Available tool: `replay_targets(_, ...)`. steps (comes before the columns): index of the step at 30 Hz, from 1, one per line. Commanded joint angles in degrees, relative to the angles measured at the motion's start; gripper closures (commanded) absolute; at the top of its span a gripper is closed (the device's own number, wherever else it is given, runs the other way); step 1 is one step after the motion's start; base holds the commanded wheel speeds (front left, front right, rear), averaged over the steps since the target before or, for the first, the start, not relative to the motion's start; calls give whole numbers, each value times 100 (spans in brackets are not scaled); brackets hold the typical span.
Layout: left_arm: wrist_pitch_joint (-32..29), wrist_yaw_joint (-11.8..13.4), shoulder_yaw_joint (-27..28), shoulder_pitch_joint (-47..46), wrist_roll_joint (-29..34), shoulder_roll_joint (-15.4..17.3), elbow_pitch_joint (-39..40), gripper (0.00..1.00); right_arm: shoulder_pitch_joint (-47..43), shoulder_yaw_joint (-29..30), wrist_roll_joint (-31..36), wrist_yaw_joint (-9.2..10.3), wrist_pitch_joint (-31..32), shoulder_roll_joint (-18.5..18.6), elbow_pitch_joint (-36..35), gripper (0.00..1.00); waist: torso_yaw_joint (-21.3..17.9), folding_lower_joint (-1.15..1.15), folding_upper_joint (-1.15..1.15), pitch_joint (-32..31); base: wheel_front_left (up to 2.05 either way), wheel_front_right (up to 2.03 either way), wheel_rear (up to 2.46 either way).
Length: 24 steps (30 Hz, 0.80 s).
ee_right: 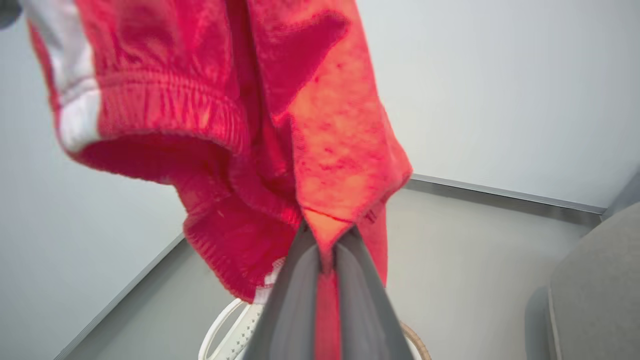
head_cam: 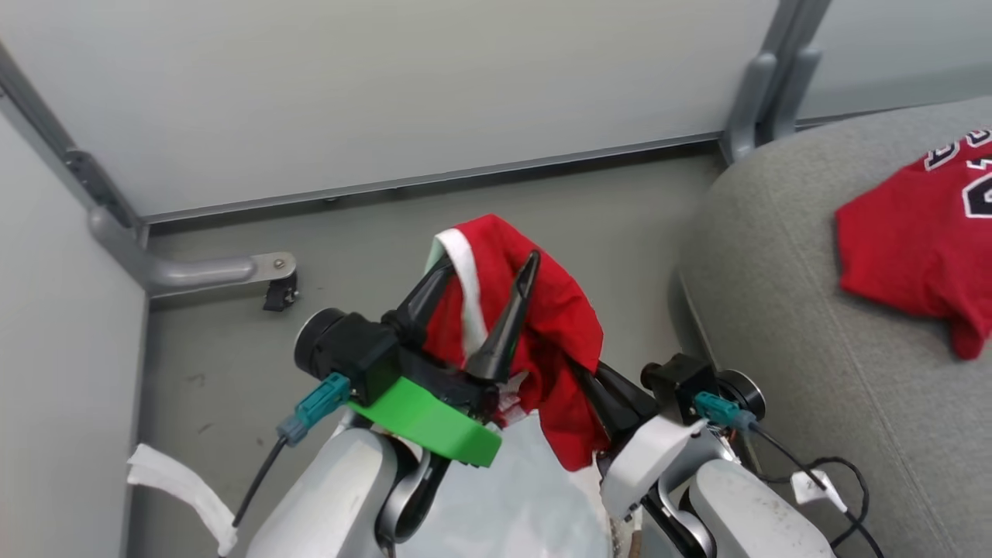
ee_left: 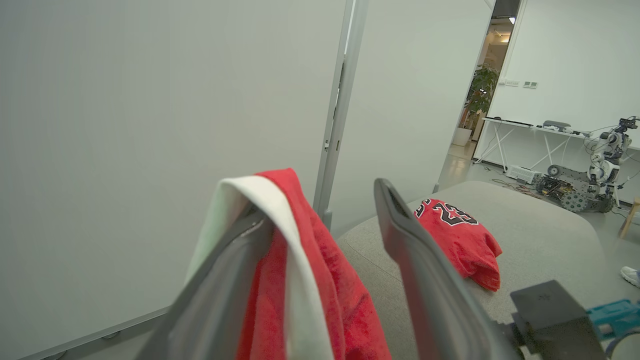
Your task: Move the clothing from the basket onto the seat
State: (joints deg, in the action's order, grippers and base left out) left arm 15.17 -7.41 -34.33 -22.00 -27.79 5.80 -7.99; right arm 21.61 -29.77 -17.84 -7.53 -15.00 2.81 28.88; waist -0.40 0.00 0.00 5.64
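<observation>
The left tool (head_cam: 488, 262) is standing wide open, with the red shorts (head_cam: 558, 325) hanging over one finger. The right tool (ee_right: 326, 245) is pinching a fold of them, and cloth is hiding its tips. Below it, the basket (ee_right: 216, 327) is mostly cut off. Off to its right, the red shirt (head_cam: 907, 248) is lying on the seat (head_cam: 775, 310).

"23" — black-and-white digits on the red jersey (ee_left: 465, 240).
</observation>
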Motion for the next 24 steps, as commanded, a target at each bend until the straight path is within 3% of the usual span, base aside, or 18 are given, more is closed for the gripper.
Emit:
replay_targets(1,-5,-14,70,76,88,27,-4,0,-135,80,-22,7,-28,25,-110,100,-390,0,0,66,0,0,0)
replay_targets(10,-5,-14,359,393,300,137,-96,0,-724,459,-21,7,-27,22,-808,100,-1904,0,0,120,0,0,0)
replay_targets(16,-5,-14,444,507,382,199,-228,0,-1071,1017,-61,7,-27,20,-1272,100,-2784,0,0,161,0,0,0)
replay_targets(18,-5,-14,464,529,395,213,-248,0,-1185,1179,-51,7,-27,18,-1367,100,-3012,0,0,182,0,0,0)
replay_targets(24,-5,-14,130,273,269,243,-381,0,-1622,1886,-60,7,-27,12,-1820,100,-3119,0,0,333,0,0,0)
